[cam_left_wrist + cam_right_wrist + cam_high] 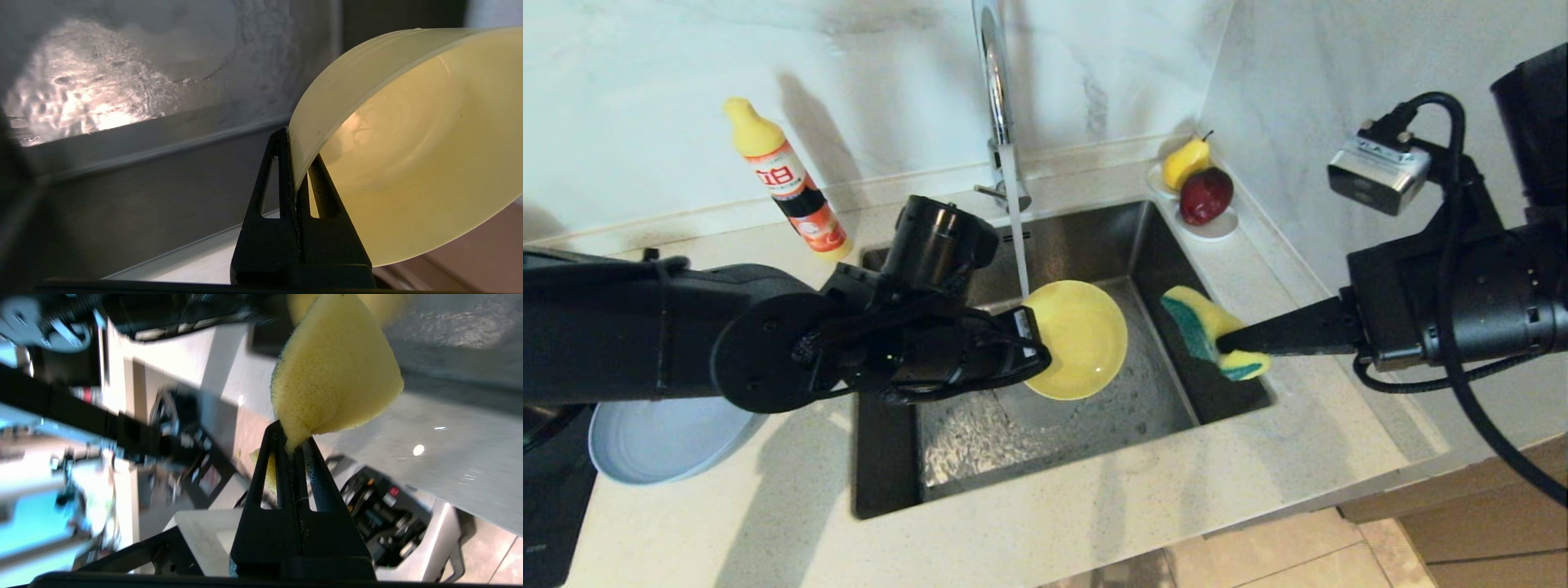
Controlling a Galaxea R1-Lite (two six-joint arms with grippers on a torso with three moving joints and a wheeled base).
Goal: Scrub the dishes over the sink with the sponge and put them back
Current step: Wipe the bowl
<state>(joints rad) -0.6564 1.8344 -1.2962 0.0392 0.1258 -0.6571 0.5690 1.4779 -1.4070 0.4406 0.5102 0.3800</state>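
Marble-look wall panels [645,122] rise behind and at three o'clock of a pale speckled counter [1094,506], with tan floor tiles [1339,555] showing past its near edge at five o'clock. Set into the counter is the steel sink [1094,237], its floor wet, a chrome faucet [995,90] at twelve o'clock pouring a thin stream. At nine o'clock of the basin a grey-blue plate [654,445] lies on the counter, partly under the left arm. Over the basin's centre, the left gripper [1036,339] is clamped on the rim of the yellow-green bowl [1082,339], held tilted on edge under the stream. At three o'clock of the bowl, just apart from it, the right gripper [1227,343] pinches the sponge [1205,327]. A soap bottle [788,184] stands at eleven o'clock; a small white fruit dish [1213,224] sits at one o'clock.
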